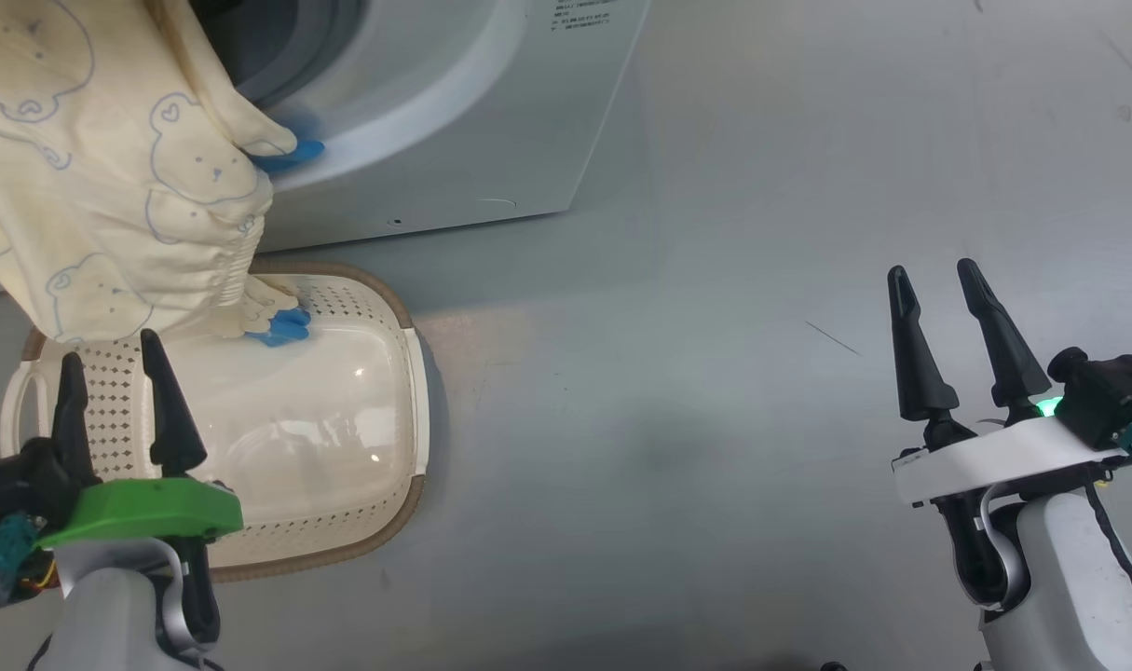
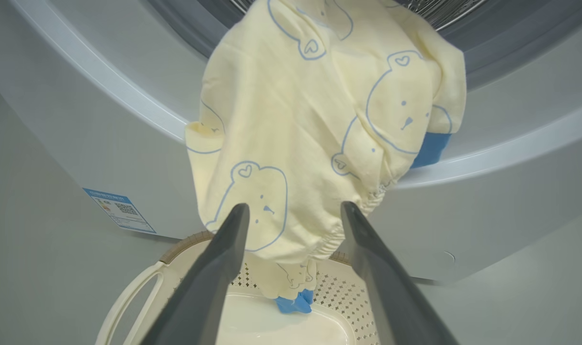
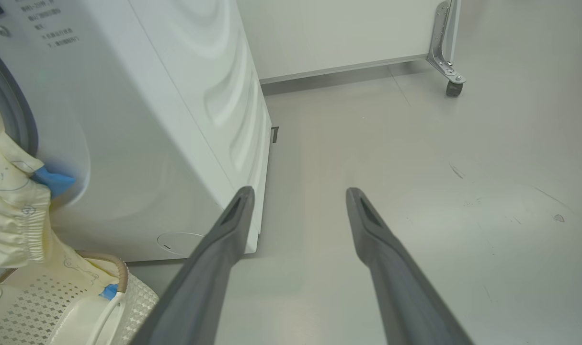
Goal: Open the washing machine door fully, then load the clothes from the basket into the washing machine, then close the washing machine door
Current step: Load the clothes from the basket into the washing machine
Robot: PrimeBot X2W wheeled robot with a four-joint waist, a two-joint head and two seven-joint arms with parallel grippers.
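The left gripper is seen at the lower left of the head view, with its two dark fingers held apart and nothing clamped between them. It is placed over the near end of the basket. In the left wrist view its fingers are spread to either side of the gathered hem of the clothes; whether the cloth is touched cannot be told.

The clothes are draped out of the mouth of the washing machine at the top of that frame, over the grey seal and down the white front. One blue cuff is laid on the front ring at the right, and the lowest blue cuff is let down inside the basket. A strip of steel drum is shown at the top right and a blue label at the lower left. The basket is set on the floor just in front of the machine.

The right gripper is found at the lower right of the head view, with its fingers likewise parted and empty, over bare floor and well apart from the basket. In the right wrist view a caster is shown at the upper right
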